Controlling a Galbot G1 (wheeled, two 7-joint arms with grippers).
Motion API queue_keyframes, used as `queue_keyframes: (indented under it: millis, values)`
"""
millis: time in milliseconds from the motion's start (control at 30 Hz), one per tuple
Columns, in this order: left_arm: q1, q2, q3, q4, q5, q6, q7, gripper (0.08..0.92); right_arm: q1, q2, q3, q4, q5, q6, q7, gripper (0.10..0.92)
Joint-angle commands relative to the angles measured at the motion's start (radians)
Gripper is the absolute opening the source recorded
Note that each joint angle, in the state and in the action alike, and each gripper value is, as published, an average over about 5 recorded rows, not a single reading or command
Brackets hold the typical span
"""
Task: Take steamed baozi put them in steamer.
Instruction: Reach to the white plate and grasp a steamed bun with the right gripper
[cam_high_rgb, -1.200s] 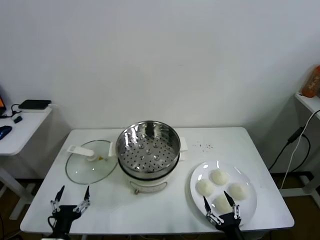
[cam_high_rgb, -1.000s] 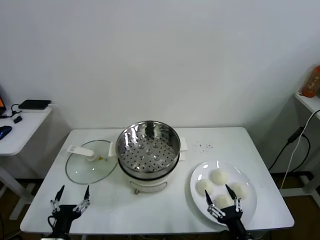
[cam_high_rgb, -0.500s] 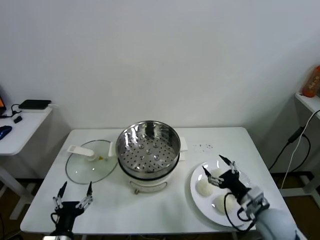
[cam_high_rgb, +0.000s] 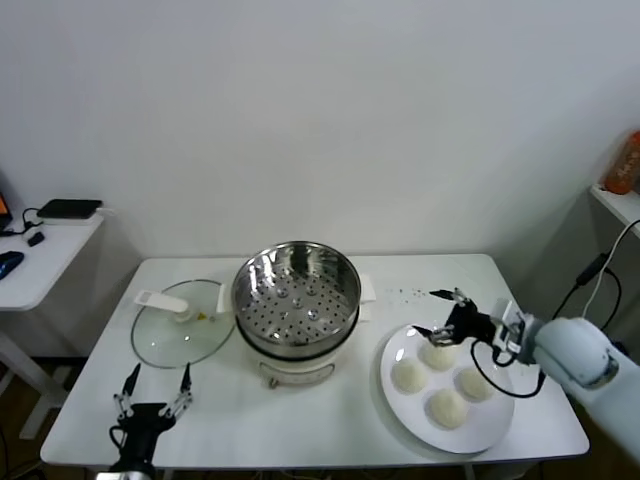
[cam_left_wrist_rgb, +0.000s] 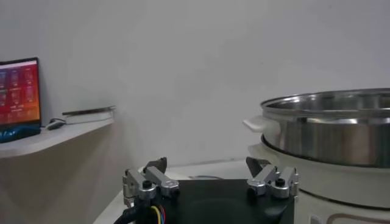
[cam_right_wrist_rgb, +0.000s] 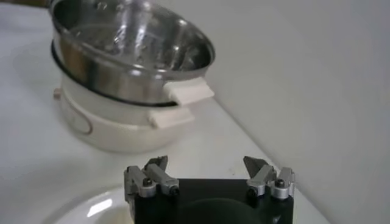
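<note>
Four baozi (cam_high_rgb: 441, 377) are seen lying on a white plate (cam_high_rgb: 398, 403) at the right end of the desk (cam_high_rgb: 330, 415), well apart from the steamer (cam_high_rgb: 296, 298), which stands at the desk's middle. The buns are judged to be light, soft and easily dented, with a smooth skin that may be slightly tacky; a gentle closure across the widest part of one bun, from the sides and low enough to cradle it, is thought best, since a hard squeeze would likely crush or mark the dough. They lie close together, so a neighbour could be nudged as one is taken.

The right gripper (cam_high_rgb: 441, 313) is held above the plate's far edge, by the bun farthest back, with its fingers (cam_right_wrist_rgb: 159, 167) spread wide apart and nothing between them. The left gripper (cam_high_rgb: 152, 389) is parked at the desk's near left corner, its fingers also apart and empty.

The steamer's perforated tray is seen bare: no bun is in it yet. Its steel pot sits on a white base, and a glass lid (cam_high_rgb: 180, 334) is laid flat on the desk just beside it, on the left, so the opening is free for loading from above.
</note>
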Motion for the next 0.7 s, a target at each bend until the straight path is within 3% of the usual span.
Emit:
queue_keyframes:
  millis: [33, 200, 700]
  values:
    - [0.01, 0.006, 0.009, 0.001, -0.006, 0.005, -0.007, 0.823, 0.356, -0.117, -0.332, -0.139, 0.024, 0.032, -0.222, 0.823]
    - [0.015, 0.016, 0.011, 0.0, -0.016, 0.005, -0.008, 0.823, 0.53, -0.107, -0.519, -0.206, -0.068, 0.053, -0.36, 0.823]
    - [0.025, 0.04, 0.012, -0.011, -0.042, 0.007, -0.009, 0.823, 0.95, 0.131, -1.029, -0.4, -0.08, 0.062, -0.442, 0.823]
